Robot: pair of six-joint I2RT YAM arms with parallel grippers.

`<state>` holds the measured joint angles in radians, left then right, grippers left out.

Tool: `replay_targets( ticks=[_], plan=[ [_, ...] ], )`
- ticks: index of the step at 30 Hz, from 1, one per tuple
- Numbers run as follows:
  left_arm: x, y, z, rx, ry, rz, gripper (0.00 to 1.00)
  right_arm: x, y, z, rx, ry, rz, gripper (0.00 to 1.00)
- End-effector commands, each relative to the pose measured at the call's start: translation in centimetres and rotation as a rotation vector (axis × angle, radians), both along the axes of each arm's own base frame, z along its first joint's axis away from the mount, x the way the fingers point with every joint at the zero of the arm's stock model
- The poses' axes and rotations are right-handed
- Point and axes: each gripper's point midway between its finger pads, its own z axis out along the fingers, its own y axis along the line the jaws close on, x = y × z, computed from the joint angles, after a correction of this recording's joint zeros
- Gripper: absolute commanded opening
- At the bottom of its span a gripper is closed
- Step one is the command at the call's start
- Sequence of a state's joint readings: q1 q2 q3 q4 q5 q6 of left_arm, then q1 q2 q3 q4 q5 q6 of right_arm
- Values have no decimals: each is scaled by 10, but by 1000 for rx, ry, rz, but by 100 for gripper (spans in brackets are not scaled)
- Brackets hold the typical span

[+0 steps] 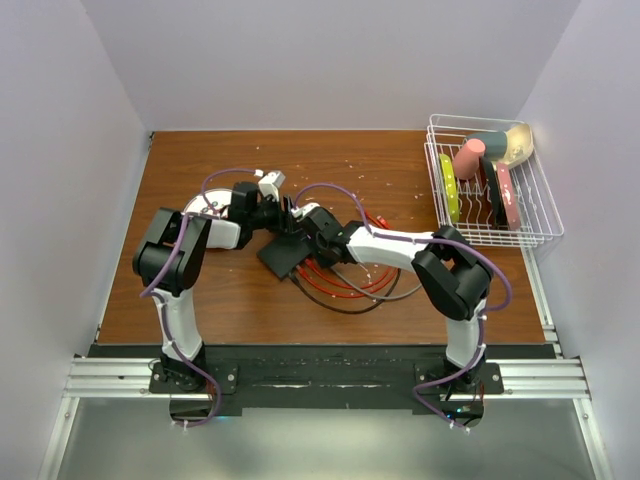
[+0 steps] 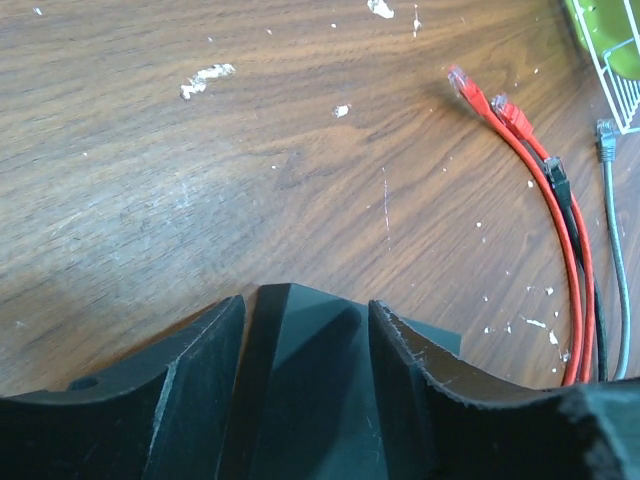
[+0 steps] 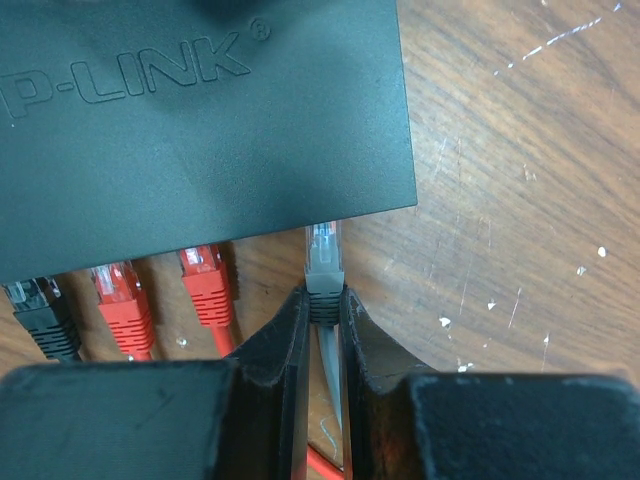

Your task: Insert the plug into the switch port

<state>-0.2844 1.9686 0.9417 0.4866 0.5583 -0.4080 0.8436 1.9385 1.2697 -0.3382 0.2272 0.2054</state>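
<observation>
Near the middle of the counter (image 1: 180, 300), the switch (image 1: 280, 258) is sitting between the two arms, a matte-black box with raised P-LINK lettering showing on its top in the right wrist view. Both arms are reaching in over it, one from either side.

The right end effector (image 3: 325, 302) is clenching a grey plug (image 3: 323, 262) by its boot, its fingers (image 3: 280, 340) pressing from both sides. The plug's clear tip is meeting the port edge of the switch at the right end of the row. Whether it is seated I cannot tell. Left of it along the same edge, two red plugs (image 3: 122, 295) and a black plug (image 3: 42, 310) are sitting at their own ports.

The left end effector (image 2: 307, 305) is closing on the switch body, its two fingers on opposite sides of the box with a gap still showing. Beyond it, four loose cable ends (image 2: 515, 115), two red, one black and one grey, are lying on the wood.

A tangle of red and dark cables (image 1: 350, 283) is lying on the near right side of the switch, under the right arm. At the far right, a white wire rack (image 1: 540, 230) is holding coloured dishes.
</observation>
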Motion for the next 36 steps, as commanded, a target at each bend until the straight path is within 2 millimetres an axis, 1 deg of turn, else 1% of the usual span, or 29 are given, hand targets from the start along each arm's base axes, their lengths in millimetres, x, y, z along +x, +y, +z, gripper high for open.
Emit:
replay_targets(
  ticks=[1, 2, 3, 5, 6, 9, 10, 15, 19, 23, 27, 30, 31, 32, 33, 35, 36],
  plan=[
    [-10, 0, -2, 22, 13, -35, 57, 14, 3, 2, 3, -23, -23, 0],
    [-15, 3, -7, 31, 28, -25, 57, 15, 4, 3, 9, -24, -22, 0],
    [-16, 4, -3, 33, 22, -22, 57, 14, 6, 4, 12, -23, -20, 0],
    [-23, 7, -7, 40, 35, -15, 58, 16, 7, 5, 19, -25, -20, 0],
    [-24, 7, -6, 37, 36, -17, 58, 16, 7, 4, 21, -25, -20, 0],
    [-31, 5, -12, 30, 57, -40, 55, 16, 10, 5, 26, -25, -8, 0],
    [-32, 4, -13, 27, 62, -44, 52, 17, 11, 6, 31, -29, 1, 0],
    [-43, -1, -21, 8, 89, -94, 51, 18, 20, 9, 56, -38, 55, 0],
    [-45, -2, -25, 12, 102, -107, 51, 20, 20, 9, 23, -42, 99, 0],
    [-47, -8, -25, 16, 102, -130, 50, 22, 19, 11, -2, -44, 115, 0],
    [-50, -11, -27, 29, 110, -140, 49, 25, 23, 13, 4, -34, 118, 0],
    [-53, -12, -28, 32, 118, -145, 43, 29, 24, 15, 9, -38, 103, 0],
    [-54, -12, -28, 30, 122, -149, 38, 30, 26, 18, 19, -45, 97, 0],
    [-56, -13, -29, 30, 129, -153, 35, 33, 25, 18, 23, -48, 89, 0],
    [-57, -13, -29, 29, 135, -155, 31, 34, 26, 20, 30, -52, 84, 0],
    [-61, -14, -33, 26, 157, -163, 27, 37, 29, 23, 62, -68, 80, 0],
    [-63, -14, -35, 26, 165, -167, 22, 37, 30, 25, 76, -78, 82, 0]
  ],
)
